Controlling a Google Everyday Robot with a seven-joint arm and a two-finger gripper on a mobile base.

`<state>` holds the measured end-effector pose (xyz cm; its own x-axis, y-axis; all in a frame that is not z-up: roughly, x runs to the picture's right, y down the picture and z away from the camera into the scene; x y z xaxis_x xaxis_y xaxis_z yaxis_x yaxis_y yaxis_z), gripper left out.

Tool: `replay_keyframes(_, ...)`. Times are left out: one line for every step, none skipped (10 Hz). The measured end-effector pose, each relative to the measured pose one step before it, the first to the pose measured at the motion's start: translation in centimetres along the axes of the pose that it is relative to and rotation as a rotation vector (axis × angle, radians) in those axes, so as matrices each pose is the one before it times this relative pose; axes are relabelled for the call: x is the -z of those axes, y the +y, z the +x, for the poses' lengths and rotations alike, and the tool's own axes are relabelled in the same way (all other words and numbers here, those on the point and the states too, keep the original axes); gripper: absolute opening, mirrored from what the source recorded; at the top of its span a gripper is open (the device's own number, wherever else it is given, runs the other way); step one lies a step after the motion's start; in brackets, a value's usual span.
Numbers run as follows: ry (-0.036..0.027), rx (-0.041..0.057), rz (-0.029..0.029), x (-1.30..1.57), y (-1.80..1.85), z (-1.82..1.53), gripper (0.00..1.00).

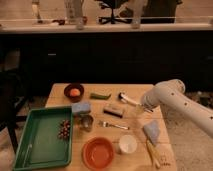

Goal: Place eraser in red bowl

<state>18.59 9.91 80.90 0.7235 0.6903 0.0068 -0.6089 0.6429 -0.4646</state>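
Two bowls point(98, 152) point(74, 92), two cups point(87, 121) point(127, 144), one eraser point(113, 110), jaws at table's point(56, 100) right edge

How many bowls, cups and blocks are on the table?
Bowls: 2, red bowl and maroon bowl.
Cups: 2, white cup and metal cup.
Blocks: 2, eraser and pale blue block.
Total: 6.
Gripper hovers right of the eraser.

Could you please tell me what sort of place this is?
Probably an office break area or test lab: a long dark counter behind, an office chair beyond it, and a wooden table set with tableware. The pincer hangs over the table near the eraser.
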Motion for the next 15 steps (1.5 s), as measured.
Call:
replay_keyframes(-0.02008,0.02008,-0.01049,-0.816,0.399,-0.454,0.80)
replay_keyframes(-0.00833,0.00930,-0.00566,-0.371,0.151,-0.196,0.80)
replay_keyframes(-0.03780,0.05592,-0.03394,-2.162,0.690,-0.899,0.80)
replay_keyframes(-0.01711,0.04320,-0.02721,-1.253,0.368,-0.500,0.80)
replay_keyframes(-0.00772,0.02791,-0.02185,-0.863,0.168,-0.284,0.80)
replay_keyframes(-0.00114,0.02555,-0.02443,-1.209,0.202,-0.080,0.80)
replay_keyframes(0.00206,0.01791,-0.02072,-0.963,0.126,-0.249,0.80)
replay_keyframes(0.00590,0.01584,-0.02138,-0.955,0.130,-0.292,0.80)
replay_keyframes(0.01050,0.01323,-0.02198,-0.983,0.003,-0.230,0.80)
replay_keyframes(0.01001,0.00882,-0.01681,-0.793,-0.025,-0.167,0.80)
replay_keyframes(0.00656,0.00671,-0.00967,-0.477,-0.092,-0.247,0.80)
replay_keyframes(0.00688,0.00547,-0.01106,-0.603,-0.100,-0.351,0.80)
replay_keyframes(0.00433,0.00131,-0.00987,-0.613,-0.112,-0.292,0.80)
replay_keyframes(0.00414,-0.01008,-0.00338,-0.403,-0.125,0.119,0.80)
replay_keyframes(0.00171,-0.01442,-0.00323,-0.323,-0.076,0.172,0.80)
